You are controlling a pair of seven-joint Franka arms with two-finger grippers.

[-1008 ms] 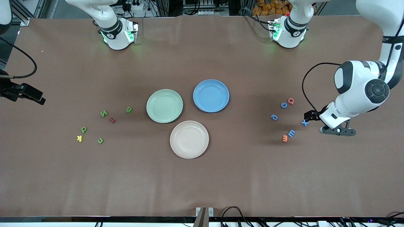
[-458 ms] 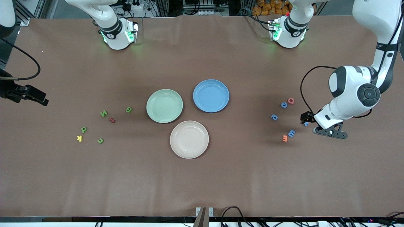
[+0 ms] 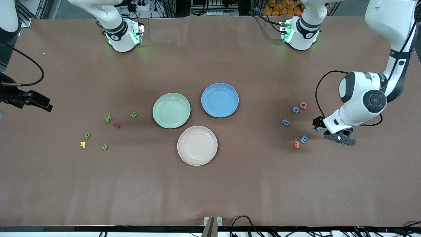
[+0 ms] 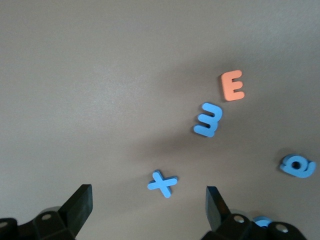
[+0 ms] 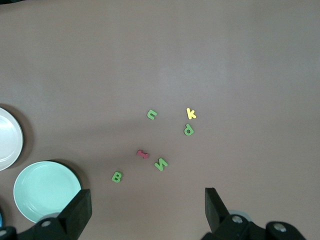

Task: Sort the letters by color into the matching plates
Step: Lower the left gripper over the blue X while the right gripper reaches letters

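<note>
Green letters (image 3: 108, 118) 4, plates (image 3: 171, 110) 3

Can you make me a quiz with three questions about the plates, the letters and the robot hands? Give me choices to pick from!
1. Which plate is nearest to the front camera?
A. the green one
B. the beige-pink one
C. the blue one

2. How many green letters lie toward the right arm's end of the table?
A. two
B. four
C. six

3. What is the left gripper doing?
A. hanging open over the blue X
B. squeezing the orange E
C. resting in the blue plate

Answers:
1. B, the beige-pink plate sits lowest in the front view, below the green plate and the blue plate.
2. B, the N, B, P and U-shaped one are green.
3. A, the left wrist view shows both fingers apart with the X between them, untouched.
</note>
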